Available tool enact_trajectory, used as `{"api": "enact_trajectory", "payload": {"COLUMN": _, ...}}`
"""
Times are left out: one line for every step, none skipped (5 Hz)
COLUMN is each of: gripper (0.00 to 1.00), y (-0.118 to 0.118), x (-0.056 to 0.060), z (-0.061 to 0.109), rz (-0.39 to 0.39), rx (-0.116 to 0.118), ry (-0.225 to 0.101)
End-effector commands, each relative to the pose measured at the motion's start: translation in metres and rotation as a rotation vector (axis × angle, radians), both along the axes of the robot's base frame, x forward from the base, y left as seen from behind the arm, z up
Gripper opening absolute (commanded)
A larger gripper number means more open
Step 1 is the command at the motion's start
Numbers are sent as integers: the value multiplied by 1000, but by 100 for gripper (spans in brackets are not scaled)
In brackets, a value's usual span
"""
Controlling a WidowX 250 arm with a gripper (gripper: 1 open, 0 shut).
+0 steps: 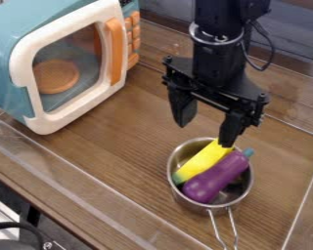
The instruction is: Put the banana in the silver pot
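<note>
The banana (203,159), yellow with a green tip, lies inside the silver pot (186,185) at the lower right, leaning on its back rim. A purple eggplant (219,176) lies beside it in the same pot. The pot's thin wire handle (226,230) points toward the front edge. My gripper (209,119) hangs just above the pot's back edge. It is open, its two black fingers spread wide with nothing between them.
A toy microwave (62,61), teal and cream with an orange handle, stands at the left with its door shut and a round turntable plate behind the window. The wooden table (107,166) has a clear raised border along the front and left.
</note>
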State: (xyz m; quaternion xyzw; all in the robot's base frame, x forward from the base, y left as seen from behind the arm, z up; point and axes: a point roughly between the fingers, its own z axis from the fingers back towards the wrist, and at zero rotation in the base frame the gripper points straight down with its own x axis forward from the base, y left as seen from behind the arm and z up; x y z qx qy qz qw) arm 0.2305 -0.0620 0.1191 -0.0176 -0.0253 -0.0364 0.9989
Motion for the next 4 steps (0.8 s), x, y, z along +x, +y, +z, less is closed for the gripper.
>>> {"api": "enact_trajectory", "payload": {"gripper": 100, "y": 3, "x": 1, "z": 11, "rz": 12, "rx": -14, "ry": -40}}
{"api": "enact_trajectory", "payload": {"gripper": 100, "y": 4, "x": 0, "z": 12, "rz": 11, "rx": -17, "ry": -39}}
{"api": "enact_trajectory", "payload": {"gripper": 100, "y": 5, "x": 0, "z": 12, "rz": 11, "rx": -19, "ry": -38}}
{"api": "enact_trajectory", "payload": {"gripper": 100, "y": 6, "x": -1, "z": 13, "rz": 11, "rx": -21, "ry": -37}}
